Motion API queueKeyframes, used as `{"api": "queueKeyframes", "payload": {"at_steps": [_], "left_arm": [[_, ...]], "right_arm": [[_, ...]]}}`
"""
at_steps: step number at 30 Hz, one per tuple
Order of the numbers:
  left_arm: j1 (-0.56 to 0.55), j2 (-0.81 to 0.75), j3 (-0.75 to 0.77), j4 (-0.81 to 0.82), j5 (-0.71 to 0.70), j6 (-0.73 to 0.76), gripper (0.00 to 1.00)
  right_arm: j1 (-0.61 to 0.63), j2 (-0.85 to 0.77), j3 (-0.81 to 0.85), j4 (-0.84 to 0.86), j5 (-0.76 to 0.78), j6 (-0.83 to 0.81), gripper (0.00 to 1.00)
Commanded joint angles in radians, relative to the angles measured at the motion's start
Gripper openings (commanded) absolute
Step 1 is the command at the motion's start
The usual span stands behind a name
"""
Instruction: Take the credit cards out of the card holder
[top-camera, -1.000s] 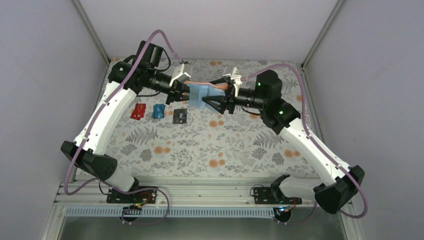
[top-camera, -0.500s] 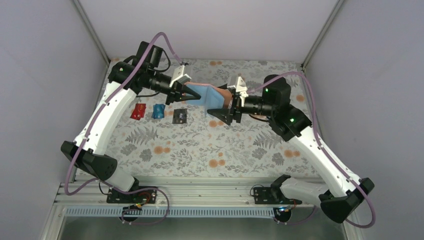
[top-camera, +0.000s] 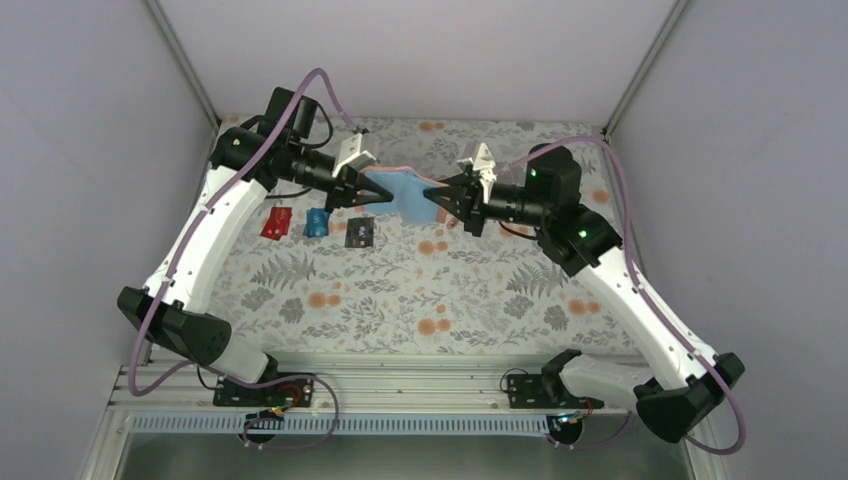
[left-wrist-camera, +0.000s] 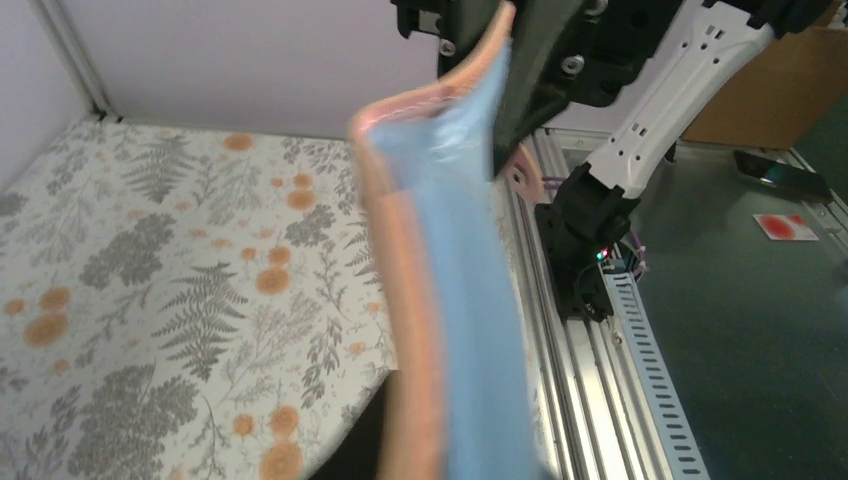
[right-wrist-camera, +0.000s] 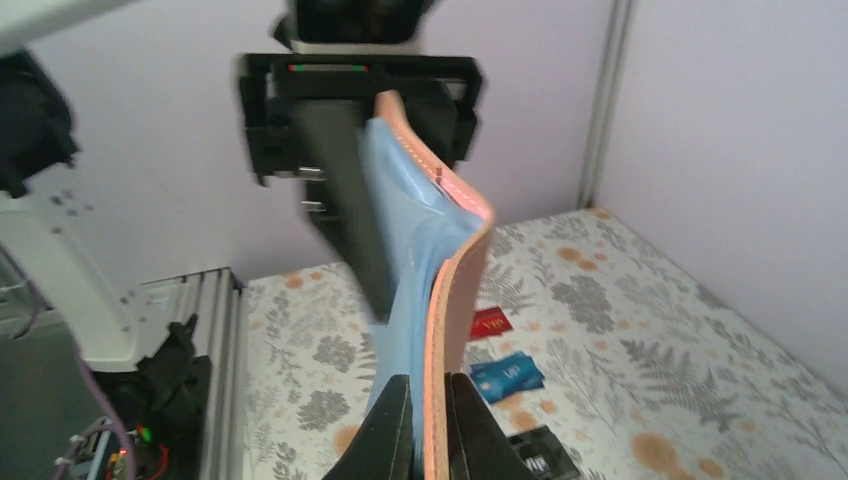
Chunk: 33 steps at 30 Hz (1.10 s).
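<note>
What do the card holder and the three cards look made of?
The card holder: likely leather or faux leather, matte tan outside, blue lining, bending softly. The red card, blue card, black card: probably plastic, flat, thin; finish too small to tell.

Three cards sit in the upper left of the frame: one red card (top-camera: 277, 222), one blue card (top-camera: 317, 222) and one black card (top-camera: 360, 233). One wallet (top-camera: 405, 193), upper middle. Two arms: the left arm (top-camera: 215, 225) and the right arm (top-camera: 625, 295). One flowered surface (top-camera: 400, 290).
</note>
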<state>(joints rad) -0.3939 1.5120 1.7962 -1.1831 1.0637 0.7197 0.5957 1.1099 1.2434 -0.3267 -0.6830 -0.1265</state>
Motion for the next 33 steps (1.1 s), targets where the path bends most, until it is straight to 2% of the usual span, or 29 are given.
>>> {"api": "queueKeyframes", "payload": {"at_steps": [1, 2, 3, 8, 10, 12, 15, 19, 21, 22, 23, 24, 25, 26, 29, 33], "left_arm": [[0.026, -0.06, -0.047, 0.035, 0.032, -0.006, 0.52], [0.038, -0.068, -0.068, 0.042, 0.019, -0.017, 0.95], [0.048, -0.077, -0.09, 0.058, -0.012, -0.042, 1.0], [0.119, -0.122, -0.228, 0.218, -0.277, -0.195, 1.0], [0.128, -0.127, -0.276, 0.269, -0.423, -0.247, 1.0], [0.132, -0.128, -0.31, 0.302, -0.498, -0.269, 1.0], [0.133, -0.122, -0.329, 0.318, -0.531, -0.278, 1.0], [0.137, -0.121, -0.334, 0.326, -0.546, -0.281, 1.0], [0.14, -0.121, -0.342, 0.328, -0.554, -0.281, 1.0], [0.143, -0.123, -0.343, 0.329, -0.561, -0.282, 1.0], [0.148, -0.126, -0.345, 0.331, -0.563, -0.285, 1.0], [0.154, -0.128, -0.345, 0.332, -0.566, -0.287, 1.0], [0.16, -0.131, -0.347, 0.334, -0.566, -0.291, 1.0], [0.166, -0.132, -0.35, 0.337, -0.563, -0.294, 1.0], [0.179, -0.131, -0.368, 0.361, -0.568, -0.308, 1.0], [0.222, -0.121, -0.405, 0.477, -0.668, -0.359, 1.0]], "right_arm": [[-0.061, 0.076, 0.041, -0.052, 0.008, 0.096, 0.04], [-0.084, 0.099, 0.05, -0.078, -0.017, 0.114, 0.04], [-0.108, 0.129, 0.055, -0.11, -0.04, 0.128, 0.04], [-0.21, 0.337, -0.004, -0.239, -0.266, 0.177, 0.04], [-0.213, 0.424, -0.067, -0.21, -0.363, 0.211, 0.04], [-0.214, 0.486, -0.16, -0.115, -0.442, 0.265, 0.04], [-0.215, 0.594, -0.214, -0.074, -0.366, 0.29, 0.04], [-0.229, 0.676, -0.261, -0.02, -0.357, 0.309, 0.06], [-0.242, 0.692, -0.264, -0.037, -0.309, 0.309, 0.15], [-0.251, 0.689, -0.265, -0.048, -0.267, 0.309, 0.23], [-0.264, 0.676, -0.265, -0.057, -0.234, 0.312, 0.41], [-0.279, 0.645, -0.262, -0.063, -0.196, 0.319, 0.66], [-0.296, 0.614, -0.256, -0.073, -0.155, 0.326, 0.95], [-0.313, 0.578, -0.249, -0.085, -0.106, 0.336, 0.99], [-0.379, 0.443, -0.217, -0.088, 0.029, 0.371, 0.99], [-0.494, 0.224, -0.218, 0.068, 0.246, 0.428, 0.99]]}}
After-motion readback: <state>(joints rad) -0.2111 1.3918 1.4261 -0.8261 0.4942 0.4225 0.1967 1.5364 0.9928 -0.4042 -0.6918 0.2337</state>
